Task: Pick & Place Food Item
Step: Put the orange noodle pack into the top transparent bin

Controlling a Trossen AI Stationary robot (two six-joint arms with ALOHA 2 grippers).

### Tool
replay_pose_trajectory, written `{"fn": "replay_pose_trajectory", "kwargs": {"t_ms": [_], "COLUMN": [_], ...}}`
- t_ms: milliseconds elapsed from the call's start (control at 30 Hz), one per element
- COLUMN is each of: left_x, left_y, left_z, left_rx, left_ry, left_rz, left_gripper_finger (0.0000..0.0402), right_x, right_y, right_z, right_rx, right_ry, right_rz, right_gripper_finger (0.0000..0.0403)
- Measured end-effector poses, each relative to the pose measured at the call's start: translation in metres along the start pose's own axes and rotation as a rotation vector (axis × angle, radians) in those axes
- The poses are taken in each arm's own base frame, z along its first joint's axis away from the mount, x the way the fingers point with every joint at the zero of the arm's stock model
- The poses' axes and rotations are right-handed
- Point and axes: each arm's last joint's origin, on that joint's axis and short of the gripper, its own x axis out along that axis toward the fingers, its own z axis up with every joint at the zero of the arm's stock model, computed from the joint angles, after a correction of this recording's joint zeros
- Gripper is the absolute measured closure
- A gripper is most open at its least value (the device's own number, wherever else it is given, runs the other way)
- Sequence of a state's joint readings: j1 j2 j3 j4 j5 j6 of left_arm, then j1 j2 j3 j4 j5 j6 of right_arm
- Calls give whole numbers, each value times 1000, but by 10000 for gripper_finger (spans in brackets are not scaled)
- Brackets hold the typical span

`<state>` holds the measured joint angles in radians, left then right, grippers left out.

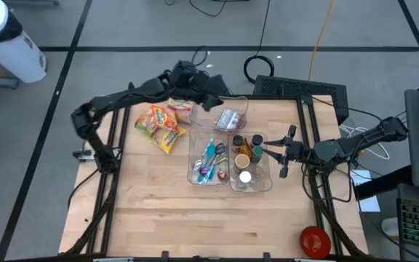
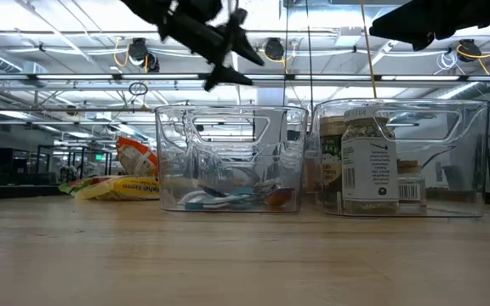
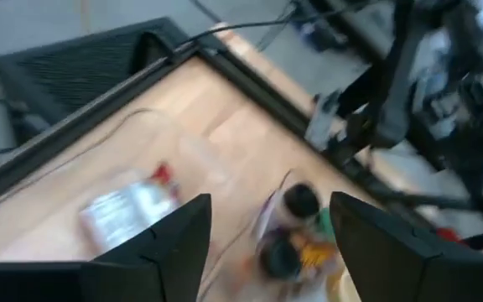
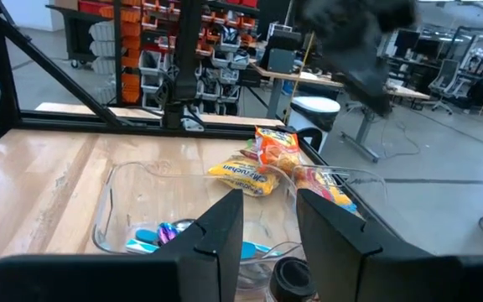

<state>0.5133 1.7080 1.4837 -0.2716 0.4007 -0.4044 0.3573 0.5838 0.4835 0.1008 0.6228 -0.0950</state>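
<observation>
Yellow and orange snack packets (image 1: 162, 125) lie flat on the table to the left of three clear bins; they also show in the low view (image 2: 122, 177) and the right wrist view (image 4: 262, 164). A silvery packet (image 1: 229, 118) lies in the far bin (image 1: 240, 102). My left gripper (image 1: 215, 98) is open and empty, high above the far bin's left edge (image 3: 271, 205). My right gripper (image 1: 271, 153) is open and empty, level at the right side of the jar bin (image 1: 262, 182), pointing toward the table's left (image 4: 269, 205).
The near left bin (image 1: 195, 171) holds spoons and other utensils. The near right bin holds jars (image 2: 373, 161). A red round object (image 1: 315, 240) sits at the table's near right corner. Bare wood lies along the table's near side (image 1: 180, 225).
</observation>
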Motion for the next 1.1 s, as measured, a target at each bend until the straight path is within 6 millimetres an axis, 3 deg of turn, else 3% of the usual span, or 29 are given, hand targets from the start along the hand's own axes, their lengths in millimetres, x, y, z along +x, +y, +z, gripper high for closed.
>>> {"fn": "replay_pose_trajectory", "kwargs": {"t_ms": [167, 300, 567, 700, 900, 1100], "left_x": [-42, -71, -114, -125, -131, -135], "left_y": [-30, -44, -19, -6, 9, 19], "left_z": [-24, -58, -145, -174, -201, -213], "left_rx": [141, 238, 265, 218, 302, 568], "left_ry": [-9, -80, -144, -200, -144, 61], "left_rz": [98, 61, 41, 82, 229, 463], "left_gripper_finger": [141, 140, 141, 144, 138, 145], "right_x": [0, 0, 0, 0, 0, 0], "right_y": [0, 0, 0, 0, 0, 0], "right_z": [0, -1, -1, -1, 0, 0], "right_rx": [13, 46, 50, 45, 41, 24], "right_ry": [4, 12, 6, 5, 4, -1], "right_rz": [0, 0, -2, -3, -3, -4], "right_gripper_finger": [298, 298, 298, 298, 298, 298]}}
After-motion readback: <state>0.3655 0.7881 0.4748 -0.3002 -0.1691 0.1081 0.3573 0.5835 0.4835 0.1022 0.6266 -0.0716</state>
